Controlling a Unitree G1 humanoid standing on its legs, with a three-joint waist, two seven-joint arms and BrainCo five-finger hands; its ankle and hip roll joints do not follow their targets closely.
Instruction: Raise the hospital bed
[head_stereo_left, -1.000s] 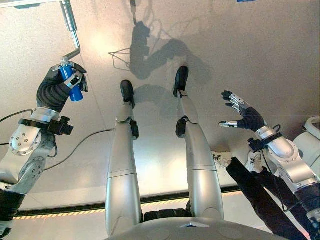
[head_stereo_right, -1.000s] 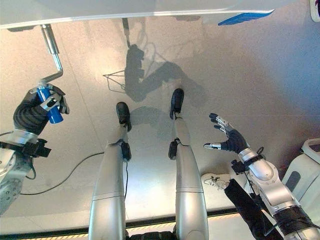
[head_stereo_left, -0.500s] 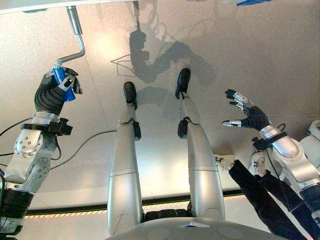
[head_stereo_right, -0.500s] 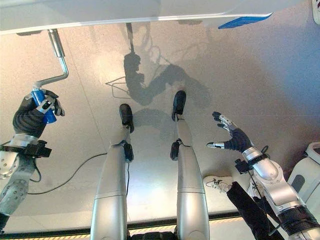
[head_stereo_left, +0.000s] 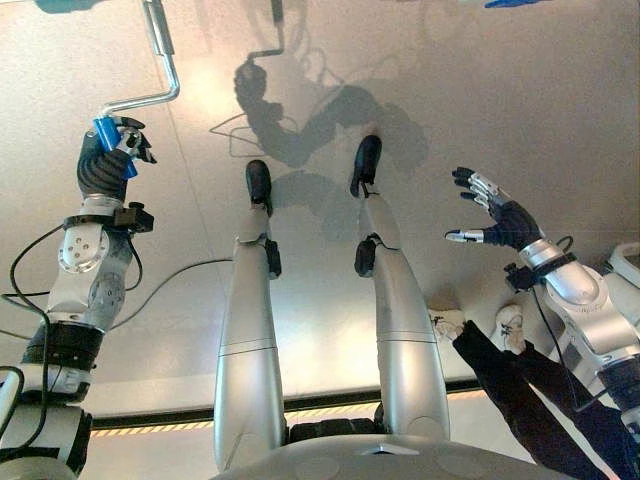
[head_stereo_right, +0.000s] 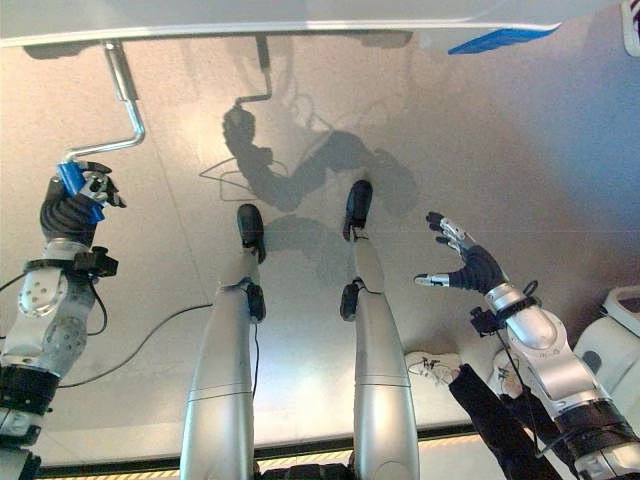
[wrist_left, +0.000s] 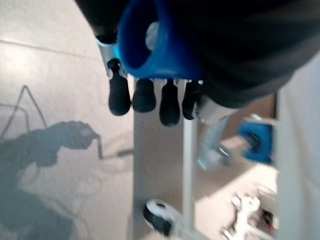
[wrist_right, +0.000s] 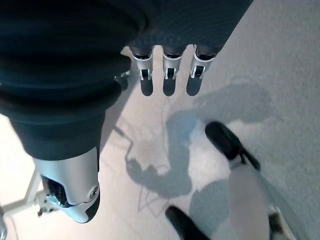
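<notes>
The blue crank handle (head_stereo_left: 106, 134) of the hospital bed (head_stereo_right: 250, 18) is gripped by the left hand (head_stereo_left: 104, 165), fingers curled round it, low beside the bed's edge. A bent silver crank rod (head_stereo_left: 160, 62) runs from it up to the bed. The right hand (head_stereo_left: 497, 213) is held spread and empty over the floor (head_stereo_left: 560, 90). If the grip were loosened mid-turn, the handle could be lost; cranking off-axis might strain the rod.

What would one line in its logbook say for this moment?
left hand: shut on blue crank handle | right hand: open, idle above floor | bed: cranking
</notes>
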